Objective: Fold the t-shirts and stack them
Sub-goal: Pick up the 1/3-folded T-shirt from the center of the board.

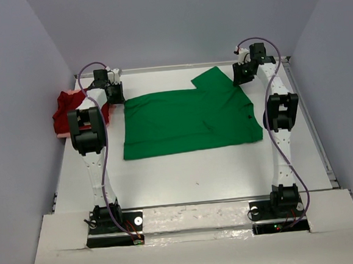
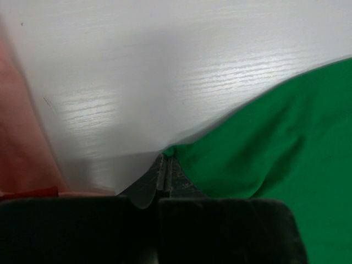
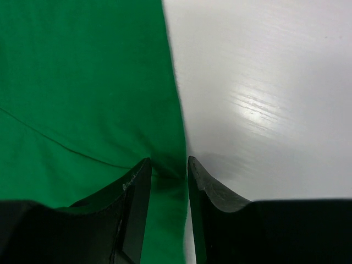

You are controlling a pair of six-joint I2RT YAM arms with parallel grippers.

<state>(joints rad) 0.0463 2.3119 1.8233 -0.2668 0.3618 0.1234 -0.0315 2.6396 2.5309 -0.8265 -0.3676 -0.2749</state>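
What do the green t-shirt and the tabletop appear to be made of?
Green t-shirt: likely soft knit cotton-type cloth, matte; it lies limp with creases and a stitched seam. Tabletop: probably white laminate or painted wood, semi-gloss; faint grain lines and a light glare show in the wrist views.

The green shirt (image 1: 188,119) lies spread flat across the middle of the tabletop (image 1: 198,173), lying sideways, its long straight edge at the left. One short sleeve (image 1: 212,79) sticks out from the far right corner, angled toward the back. The cloth is bright, plain and mostly smooth, with a few faint creases near its right end. Its far left corner is drawn into a small point.

The red shirt (image 1: 62,116) sits in a crumpled heap at the tabletop's left edge, apart from the green one. A bit of pale pink cloth (image 1: 69,93) shows at the heap's far side.
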